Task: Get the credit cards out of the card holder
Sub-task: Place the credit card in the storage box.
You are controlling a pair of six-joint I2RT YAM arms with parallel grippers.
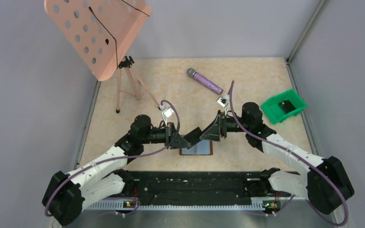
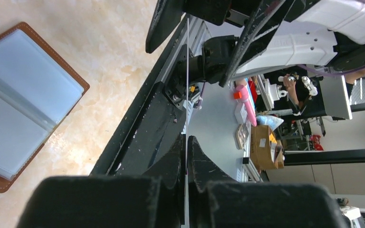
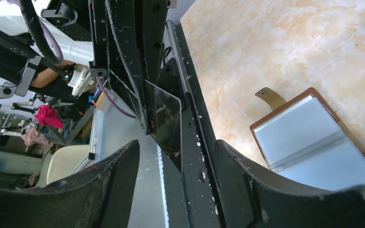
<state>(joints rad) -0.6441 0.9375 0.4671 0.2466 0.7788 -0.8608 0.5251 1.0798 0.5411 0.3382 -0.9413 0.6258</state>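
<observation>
A: Card holder (image 1: 197,150): lying open and flat on the table (image 1: 256,76), just below both grippers.
B: Left gripper (image 2: 186,142)?
A: Stretched inward, clamped on a thin credit card (image 3: 167,118), held clear of the table.
B: Right gripper (image 3: 176,147)?
A: Angled toward it, fingers spread wide either side of that card.

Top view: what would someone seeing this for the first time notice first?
Probably the big pink perforated stand looming at the far left. Next, in the middle, just above the open card holder, the left gripper pinches a thin card while the right gripper stands open facing it. A green bin at the right edge adds the other bright spot of colour.
</observation>
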